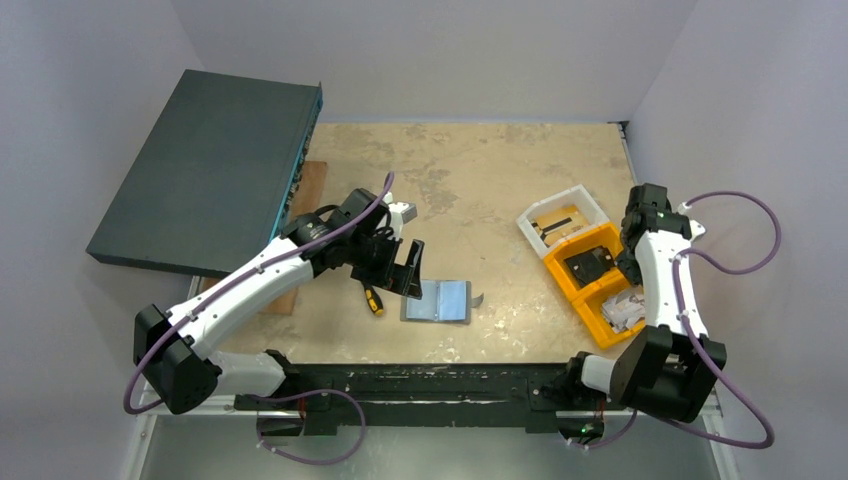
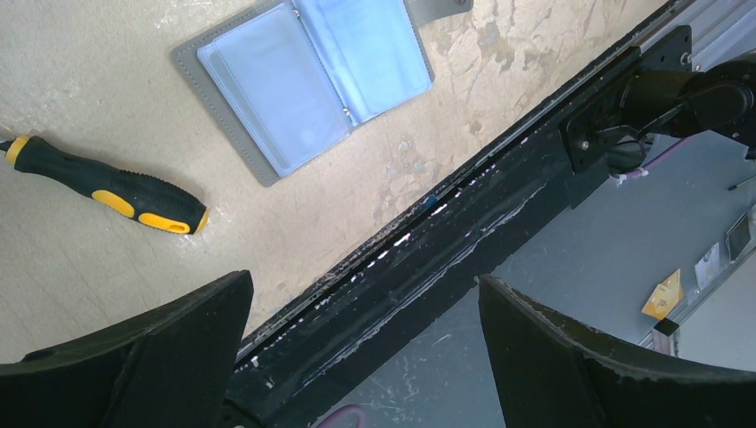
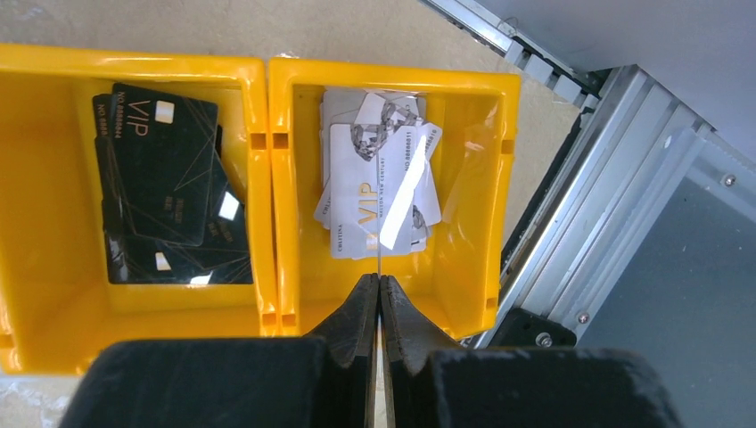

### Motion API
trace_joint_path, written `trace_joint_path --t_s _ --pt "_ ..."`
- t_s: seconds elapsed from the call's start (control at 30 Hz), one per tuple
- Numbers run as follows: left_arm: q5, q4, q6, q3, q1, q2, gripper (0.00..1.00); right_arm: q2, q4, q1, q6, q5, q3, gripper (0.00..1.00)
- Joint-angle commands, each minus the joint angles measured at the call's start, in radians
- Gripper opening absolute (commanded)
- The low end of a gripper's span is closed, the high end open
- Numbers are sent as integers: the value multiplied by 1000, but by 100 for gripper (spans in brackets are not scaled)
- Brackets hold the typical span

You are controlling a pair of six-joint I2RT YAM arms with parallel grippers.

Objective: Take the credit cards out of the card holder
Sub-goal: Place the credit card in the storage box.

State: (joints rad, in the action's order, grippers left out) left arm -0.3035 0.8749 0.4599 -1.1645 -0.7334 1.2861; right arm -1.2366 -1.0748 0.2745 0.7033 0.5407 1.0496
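The card holder [image 1: 437, 301] [image 2: 303, 80] lies spread open on the table near its front edge, grey outside with pale blue-grey sleeves facing up. No card shows in those sleeves. My left gripper [image 1: 400, 268] [image 2: 364, 281] hangs open just left of it with nothing between its fingers. My right gripper [image 1: 628, 268] [image 3: 380, 278] hovers over the orange bins, shut on a thin pale credit card [image 3: 380, 254] seen edge-on. Under it lies a pile of white credit cards [image 3: 374, 187] in one bin and black ones [image 3: 165, 178] in the neighbouring bin.
A black and yellow screwdriver [image 1: 372, 298] [image 2: 107, 185] lies left of the card holder. A large dark flat box [image 1: 210, 170] leans at the back left over a wooden board [image 1: 310, 190]. A white bin [image 1: 562, 222] stands behind the orange bins [image 1: 590, 290]. The black front rail [image 2: 464, 232] borders the table.
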Motion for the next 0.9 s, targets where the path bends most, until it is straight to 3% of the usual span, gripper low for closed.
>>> trace_joint_path --t_s 0.0,0.87 --pt "-16 -32 -6 3 0 -30 98 -12 23 27 -5 44 8 0" --pt "-25 -39 17 32 -23 -59 99 -131 -69 41 97 46 31 0"
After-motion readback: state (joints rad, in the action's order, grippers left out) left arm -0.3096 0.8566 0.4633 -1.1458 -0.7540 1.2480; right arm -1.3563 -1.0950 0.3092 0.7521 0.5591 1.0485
